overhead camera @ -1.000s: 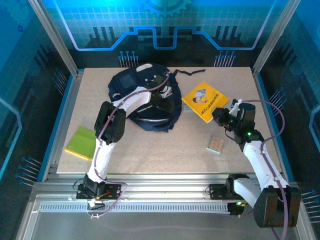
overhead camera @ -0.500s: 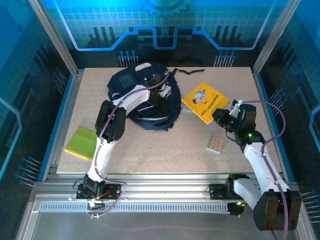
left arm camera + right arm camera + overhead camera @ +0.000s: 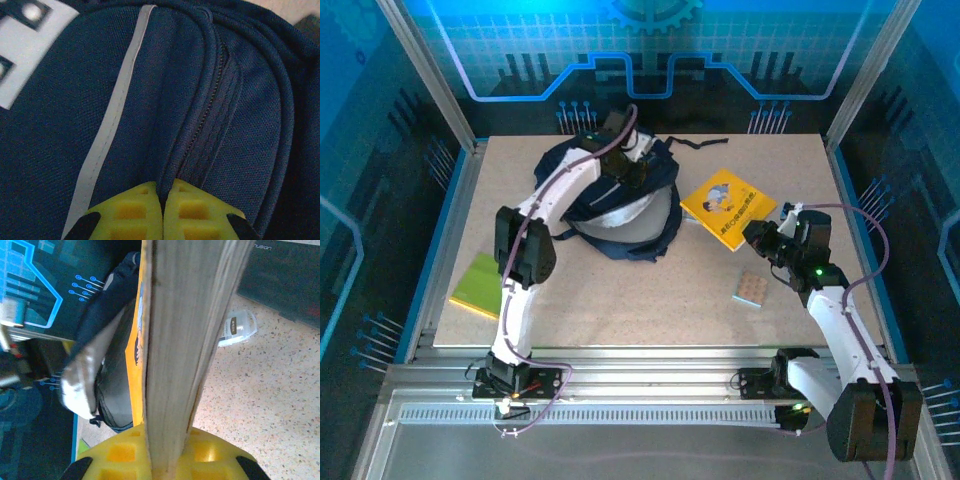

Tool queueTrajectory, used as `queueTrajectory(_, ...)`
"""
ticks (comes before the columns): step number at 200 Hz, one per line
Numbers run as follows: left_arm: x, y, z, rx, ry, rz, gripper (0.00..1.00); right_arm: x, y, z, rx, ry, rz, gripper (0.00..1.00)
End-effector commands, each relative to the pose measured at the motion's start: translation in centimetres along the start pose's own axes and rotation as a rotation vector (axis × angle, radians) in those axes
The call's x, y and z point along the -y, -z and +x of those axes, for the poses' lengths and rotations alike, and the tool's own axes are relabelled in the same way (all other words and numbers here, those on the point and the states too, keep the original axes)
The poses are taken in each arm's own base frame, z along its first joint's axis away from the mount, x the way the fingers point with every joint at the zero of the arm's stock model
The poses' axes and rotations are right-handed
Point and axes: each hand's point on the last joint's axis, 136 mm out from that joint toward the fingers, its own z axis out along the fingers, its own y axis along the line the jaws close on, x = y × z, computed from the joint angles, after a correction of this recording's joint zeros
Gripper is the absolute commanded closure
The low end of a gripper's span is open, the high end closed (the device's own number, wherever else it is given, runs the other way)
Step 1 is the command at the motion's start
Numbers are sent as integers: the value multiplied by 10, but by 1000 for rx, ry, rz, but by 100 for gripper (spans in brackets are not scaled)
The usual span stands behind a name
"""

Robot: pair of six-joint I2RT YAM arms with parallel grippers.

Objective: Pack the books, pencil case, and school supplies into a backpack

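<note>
The navy backpack (image 3: 582, 172) lies at the back of the table, its mouth pulled open so the pale grey lining (image 3: 632, 228) shows. My left gripper (image 3: 623, 166) is shut on a fold of its fabric beside the zipper (image 3: 162, 197). My right gripper (image 3: 756, 233) is shut on the near edge of the orange-yellow book (image 3: 728, 203), whose page edge (image 3: 185, 340) stands between the yellow fingers (image 3: 125, 452). The lime green book (image 3: 480, 286) lies at the left. The tan dotted pad (image 3: 752, 289) lies at the right. A grey-white bar item (image 3: 238, 327) rests on the table beyond the yellow book. The pencil case lies on the table.
A black strap (image 3: 697, 145) trails from the backpack toward the back edge. The table's metal rails (image 3: 450, 215) border the left and right sides. Bare tabletop (image 3: 640, 300) lies between the two arms in front of the backpack.
My left gripper went from open to shut on the backpack's fabric, then rose and moved back, pulling the mouth open and baring the grey lining. The right arm and book barely shifted.
</note>
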Motion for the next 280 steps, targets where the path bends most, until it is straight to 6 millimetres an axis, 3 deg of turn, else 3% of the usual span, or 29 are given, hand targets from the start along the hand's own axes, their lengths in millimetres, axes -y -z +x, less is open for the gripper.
queueTrajectory(1, 2, 50, -33, 109, 59, 57, 100, -22, 1, -4, 17, 40, -81, 100)
queueTrajectory(35, 3, 55, -40, 125, 89, 94, 100, -43, -34, 16, -25, 16, -153, 100)
queueTrajectory(59, 7, 57, -45, 139, 105, 119, 100, -78, -69, 33, -63, 42, -209, 100)
queueTrajectory(93, 15, 61, -50, 158, 137, 163, 100, -115, -130, 52, -73, 34, -253, 100)
queueTrajectory(113, 17, 61, -51, 162, 154, 177, 100, -124, -169, 60, -54, 20, -275, 100)
queueTrajectory(119, 18, 62, -51, 164, 156, 183, 100, -136, -179, 57, -36, 19, -300, 100)
queueTrajectory(158, 20, 65, -50, 181, 179, 200, 100, -141, -248, 71, -8, -68, -300, 100)
queueTrajectory(199, 22, 70, -49, 201, 185, 207, 100, -123, -308, 83, 23, -178, -235, 100)
queueTrajectory(220, 18, 68, -49, 209, 189, 194, 100, -117, -314, 89, -1, -215, -181, 92)
queueTrajectory(239, 13, 64, -50, 213, 198, 182, 100, -109, -302, 93, -44, -219, -119, 63)
queueTrajectory(253, 9, 60, -50, 216, 215, 179, 100, -101, -283, 94, -87, -218, -69, 44)
queueTrajectory(280, 2, 52, -47, 218, 231, 166, 100, -85, -236, 91, -141, -194, -15, 31)
